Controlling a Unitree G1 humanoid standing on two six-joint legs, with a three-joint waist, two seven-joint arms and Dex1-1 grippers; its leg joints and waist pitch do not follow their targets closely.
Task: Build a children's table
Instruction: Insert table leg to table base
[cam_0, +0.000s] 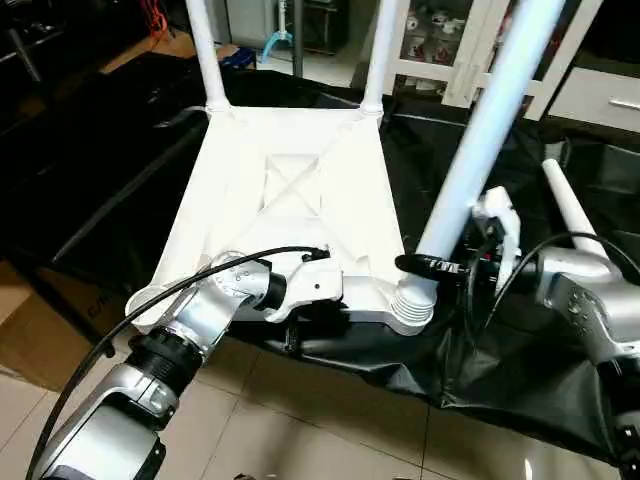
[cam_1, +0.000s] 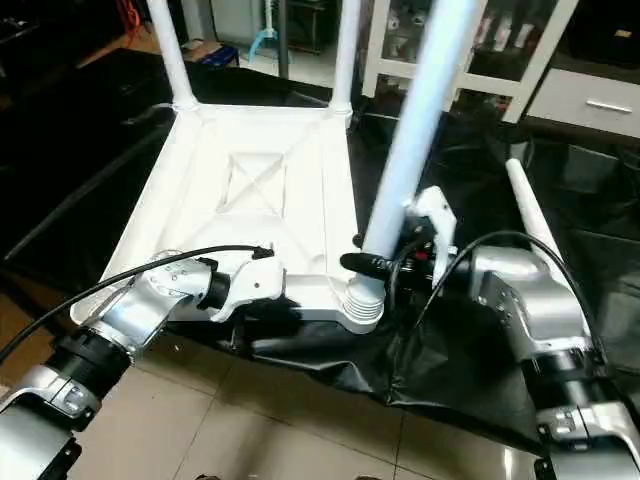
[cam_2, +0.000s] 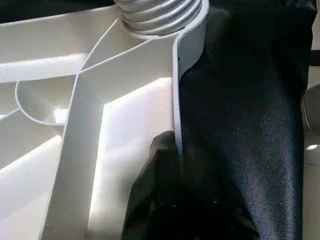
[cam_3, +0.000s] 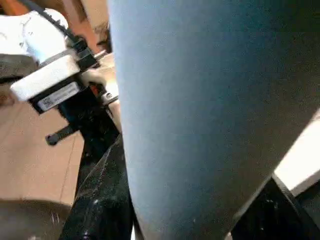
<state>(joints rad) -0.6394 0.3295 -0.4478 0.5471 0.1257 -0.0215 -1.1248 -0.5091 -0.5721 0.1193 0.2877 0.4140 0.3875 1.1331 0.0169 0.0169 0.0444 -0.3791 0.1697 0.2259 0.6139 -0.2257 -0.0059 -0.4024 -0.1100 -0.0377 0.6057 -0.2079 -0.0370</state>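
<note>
2 legs (cam_0: 205, 55) already stand upright in the far corner sockets of the top (cam_0: 300, 190), which lies upside down, ribs up, on a black sheet (cam_0: 480, 370) over the bench. From my seat I read it left to right.

My left gripper (cam_0: 300, 322) sits at the near edge of the top, clenched on that rim; in the left wrist view a black finger (cam_2: 155, 200) lies flat against the inner wall of the rim.

Just right of it, a 3rd leg (cam_0: 480, 130) rises tilted from the near right corner socket (cam_0: 408, 305), its threaded end resting in the socket with several ridges showing above the rim.

My right gripper (cam_0: 440, 266) is wrapped around the base of this leg just above the thread, jaws about half spread and grasping the tube, which looms large in the right wrist view.

A 4th leg (cam_0: 568, 205) lies loose on the sheet, beyond my right forearm, well apart from the top.
</note>
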